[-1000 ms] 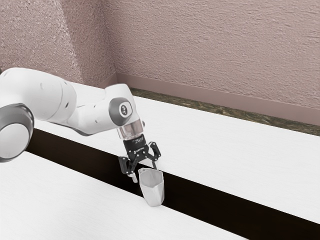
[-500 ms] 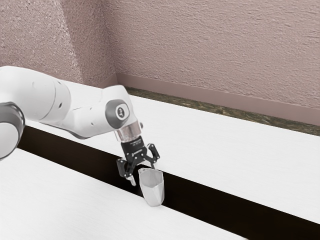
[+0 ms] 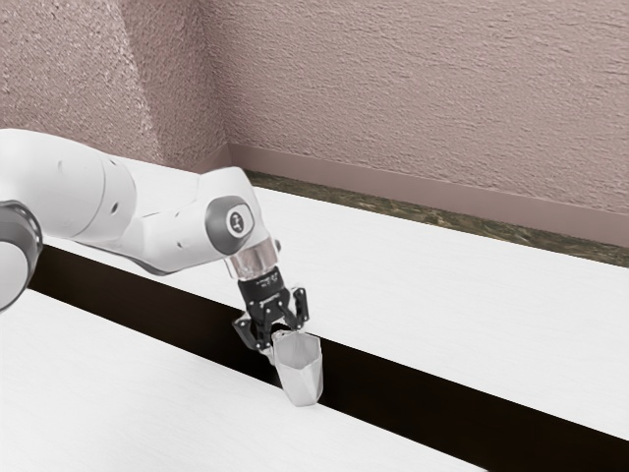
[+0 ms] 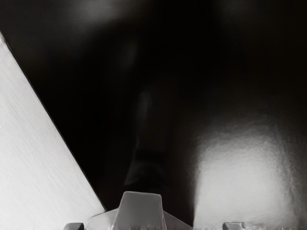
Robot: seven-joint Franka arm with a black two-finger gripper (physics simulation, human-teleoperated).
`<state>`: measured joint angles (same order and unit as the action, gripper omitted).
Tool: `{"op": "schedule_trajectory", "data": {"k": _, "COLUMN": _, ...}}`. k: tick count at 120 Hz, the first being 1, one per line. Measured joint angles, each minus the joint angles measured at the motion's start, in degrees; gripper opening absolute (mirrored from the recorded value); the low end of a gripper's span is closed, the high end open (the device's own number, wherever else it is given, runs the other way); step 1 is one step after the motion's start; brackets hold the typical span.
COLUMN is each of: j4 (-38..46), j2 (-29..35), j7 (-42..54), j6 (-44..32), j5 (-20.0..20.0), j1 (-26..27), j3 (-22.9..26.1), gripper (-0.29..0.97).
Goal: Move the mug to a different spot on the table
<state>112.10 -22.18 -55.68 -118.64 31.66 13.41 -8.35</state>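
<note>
The gripper hung over the mug, jaws spread, one on each side of the mug's rim and not visibly pinching it. The mug stood upright just below them on the table's dark strip.

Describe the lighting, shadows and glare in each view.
Exterior view: soft, even light; the white table is bright, a black band crosses it, and the mug shows a pale sheen on its facets. Wrist view: mostly dark, with a lit wedge of table and a pale glare patch on the dark surface beside the mug.
</note>
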Motion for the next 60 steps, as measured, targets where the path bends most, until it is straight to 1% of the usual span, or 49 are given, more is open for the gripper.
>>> {"op": "schedule_trajectory", "data": {"k": 23, "j4": 0.46, "j2": 0.33, "j7": -0.34, "j6": -0.66, "j5": 0.13, "j1": 0.03, "j3": 0.0, "gripper": 0.17}}
{"op": "schedule_trajectory", "data": {"k": 51, "j4": 0.49, "j2": 0.51, "j7": -0.63, "j6": -1.11, "j5": 0.22, "j1": 0.0, "j3": 0.08, "gripper": 0.1}}
{"op": "schedule_trajectory", "data": {"k": 60, "j4": 0.51, "j2": 0.82, "j7": -0.73, "j6": -1.16, "j5": 0.18, "j1": 0.02, "j3": 0.09, "gripper": 0.05}}
